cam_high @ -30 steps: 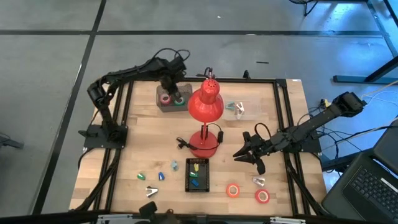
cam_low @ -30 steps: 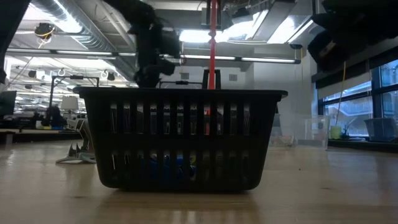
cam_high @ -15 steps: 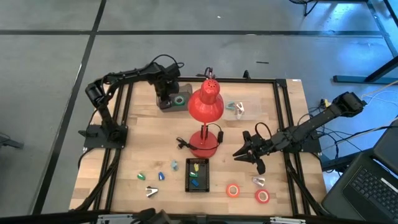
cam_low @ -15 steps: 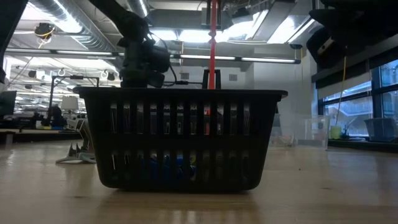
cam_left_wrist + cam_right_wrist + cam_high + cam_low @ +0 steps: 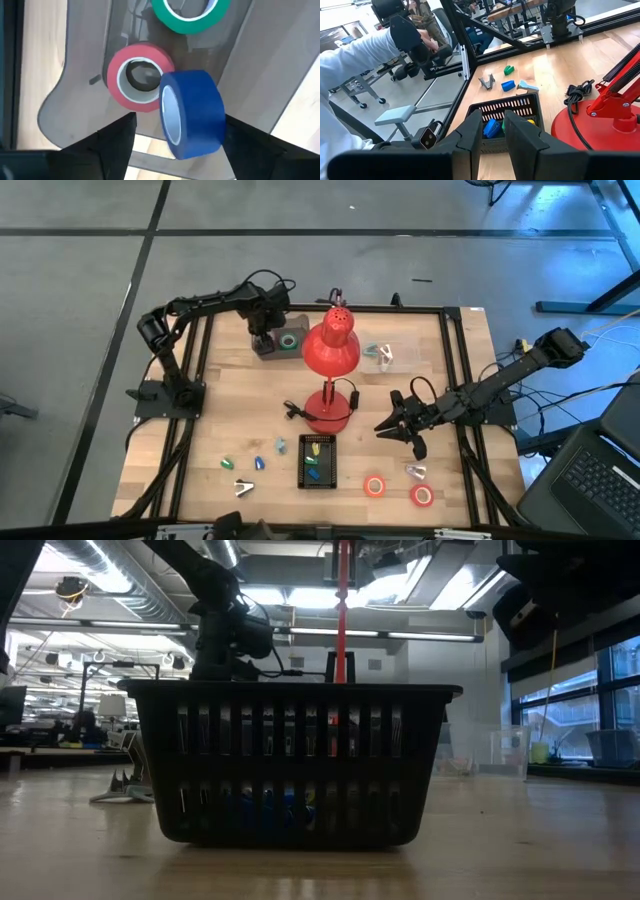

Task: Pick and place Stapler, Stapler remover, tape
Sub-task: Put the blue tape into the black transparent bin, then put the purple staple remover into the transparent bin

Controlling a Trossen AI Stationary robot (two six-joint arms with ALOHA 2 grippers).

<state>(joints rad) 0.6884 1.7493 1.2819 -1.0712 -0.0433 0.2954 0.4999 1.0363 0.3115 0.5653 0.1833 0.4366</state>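
Observation:
My left gripper (image 5: 265, 332) hangs open over the grey tray (image 5: 75, 100) at the far left. A blue tape roll (image 5: 192, 112) stands on edge in the tray between its fingers, leaning on a pink tape roll (image 5: 141, 77), with a green roll (image 5: 289, 340) beside it. A gap shows between the blue roll and one finger. My right gripper (image 5: 400, 430) waits right of the red lamp (image 5: 330, 345), fingers slightly apart and holding nothing. Orange (image 5: 375, 486) and red (image 5: 422, 496) tape rolls and a stapler remover (image 5: 415, 471) lie near the front. I cannot make out a stapler.
A black basket (image 5: 317, 460) near the front holds blue and yellow things. Small green and blue pieces (image 5: 227, 463) and a metal claw (image 5: 243, 488) lie to its left. A clear box (image 5: 385, 355) stands at the far right of the lamp. A person's sleeve (image 5: 350, 65) shows beyond the table.
My left gripper has shifted a little toward the table's left edge over the tray and now covers the pink roll from above. My right arm has kept still.

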